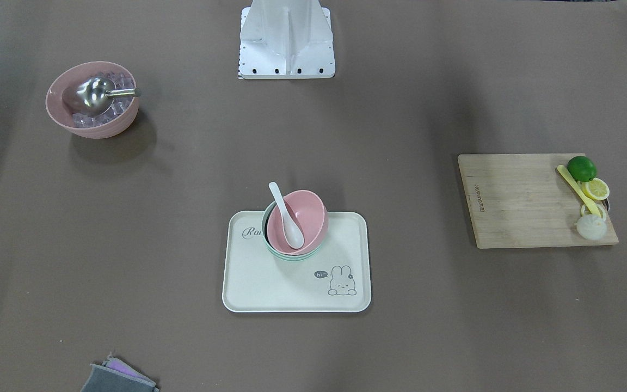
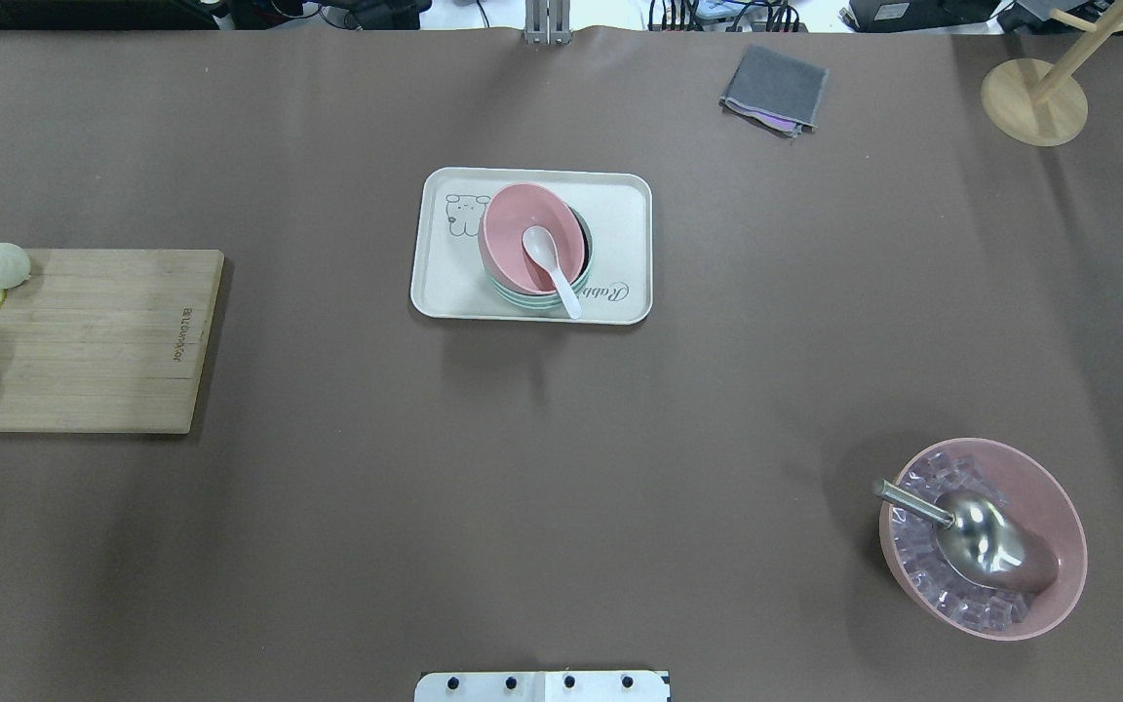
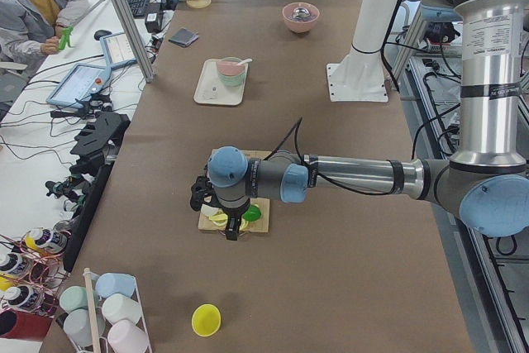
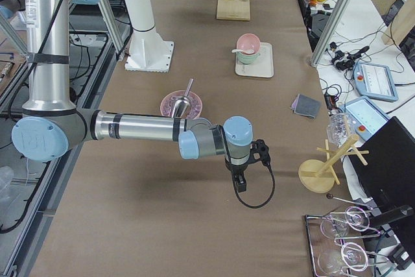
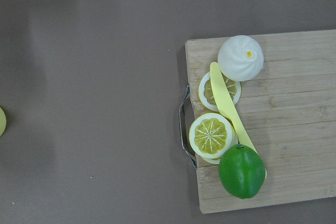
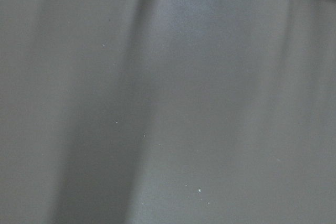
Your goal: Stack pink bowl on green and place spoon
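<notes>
The pink bowl (image 1: 308, 215) sits tilted inside the green bowl (image 1: 292, 254) on the cream tray (image 1: 270, 283) at mid-table. The white spoon (image 1: 287, 216) lies in the pink bowl, handle over its rim. The stack also shows in the overhead view (image 2: 513, 229). My left gripper (image 3: 234, 227) shows only in the exterior left view, above the cutting board's end, far from the tray. My right gripper (image 4: 238, 183) shows in the exterior right view, over bare table. I cannot tell whether either is open or shut.
A large pink bowl (image 1: 93, 122) holds ice cubes and a metal scoop. A wooden cutting board (image 1: 520, 201) carries a lime, lemon slices, a yellow knife and a bun. A grey cloth (image 2: 774, 88) and a wooden stand (image 2: 1034, 97) lie at the far side.
</notes>
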You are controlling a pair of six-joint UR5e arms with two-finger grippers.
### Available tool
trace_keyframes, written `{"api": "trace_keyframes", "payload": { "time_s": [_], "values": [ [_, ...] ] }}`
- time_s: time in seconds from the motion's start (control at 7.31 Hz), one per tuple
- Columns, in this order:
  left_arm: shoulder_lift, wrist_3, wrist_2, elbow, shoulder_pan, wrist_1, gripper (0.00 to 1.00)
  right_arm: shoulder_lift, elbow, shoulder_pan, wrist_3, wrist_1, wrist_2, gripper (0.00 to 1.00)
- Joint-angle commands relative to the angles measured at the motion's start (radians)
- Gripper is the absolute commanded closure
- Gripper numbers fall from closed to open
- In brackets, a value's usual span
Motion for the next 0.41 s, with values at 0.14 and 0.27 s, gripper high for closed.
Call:
{"api": "trace_keyframes", "payload": {
  "time_s": [0.14, 0.27],
  "values": [
    [-0.001, -0.001, 0.004, 0.001, 0.0, 0.0, 0.02, -0.001, 0.003, 0.0, 0.0, 0.0, 0.006, 0.0],
    [0.003, -0.003, -0.011, -0.01, -0.002, 0.0, 0.02, -0.001, 0.009, -0.001, 0.0, 0.0, 0.006, 0.0]
  ]
}}
